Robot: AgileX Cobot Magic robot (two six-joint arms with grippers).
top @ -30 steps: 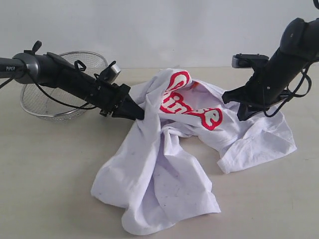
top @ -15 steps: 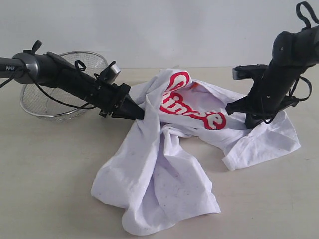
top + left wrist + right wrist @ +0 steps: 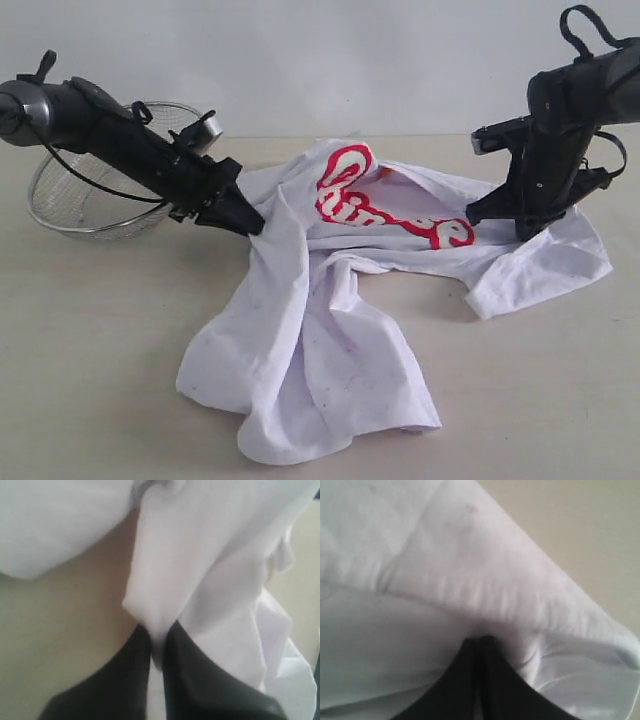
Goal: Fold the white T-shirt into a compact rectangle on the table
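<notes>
The white T-shirt (image 3: 320, 340) hangs crumpled between my two grippers, its red lettering (image 3: 385, 210) facing up, its lower part pooled on the beige table (image 3: 90, 340). At the shirt's left upper edge my left gripper (image 3: 255, 226) is shut on a pinch of white cloth; in the left wrist view the fabric (image 3: 190, 560) runs down between the black fingers (image 3: 125, 680). My right gripper (image 3: 498, 222) is shut on the shirt's right side, down at the table. In the right wrist view its black fingers (image 3: 500, 680) meet tight under a fold of cloth (image 3: 470, 590).
A round wire-mesh basket (image 3: 75, 195) stands at the back left, right behind my left arm. A pale wall runs along the table's far edge. Bare tabletop lies in front of the shirt and to both sides of it.
Both grippers have moved apart with the cloth, left going left, right going right. The shirt's upper part is stretched wider and the lettering lies flatter.
</notes>
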